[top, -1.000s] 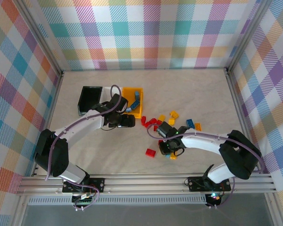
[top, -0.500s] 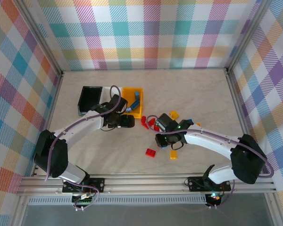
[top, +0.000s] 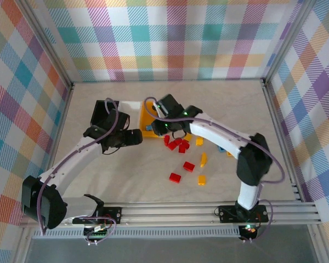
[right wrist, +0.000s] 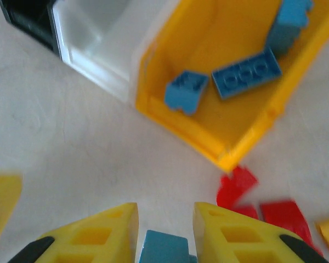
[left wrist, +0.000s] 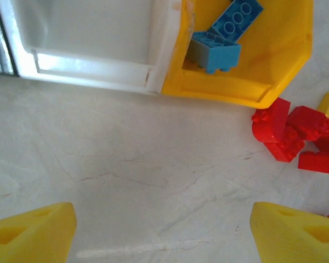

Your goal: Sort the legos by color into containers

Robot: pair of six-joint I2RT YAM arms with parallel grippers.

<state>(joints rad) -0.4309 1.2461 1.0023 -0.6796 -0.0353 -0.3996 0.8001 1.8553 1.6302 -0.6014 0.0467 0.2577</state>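
Observation:
Three containers stand in a row: black (top: pixel 104 112), white (top: pixel 129 108) and yellow (top: pixel 146 118). The yellow bin (right wrist: pixel 230 104) has blue legos (right wrist: pixel 245 73) lying in it. My right gripper (top: pixel 157 126) hovers by that bin's near right corner, shut on a blue lego (right wrist: pixel 164 249). Just left of it, well above bare table, my left gripper (top: pixel 136 137) is open, its fingers (left wrist: pixel 33 235) wide apart with nothing between them. Red legos (top: pixel 176 144) cluster right of the yellow bin, also seen in the left wrist view (left wrist: pixel 285 131).
Loose red (top: pixel 188 166) and yellow (top: pixel 203 159) bricks lie scattered in the middle of the table, with blue ones (top: pixel 222 148) partly behind the right arm. The two grippers are close together in front of the bins. Checked walls enclose the table.
The right arm swung from the loose pile at the front to the yellow bin, carrying the blue lego. The left gripper drew back a little to the left and stays open.

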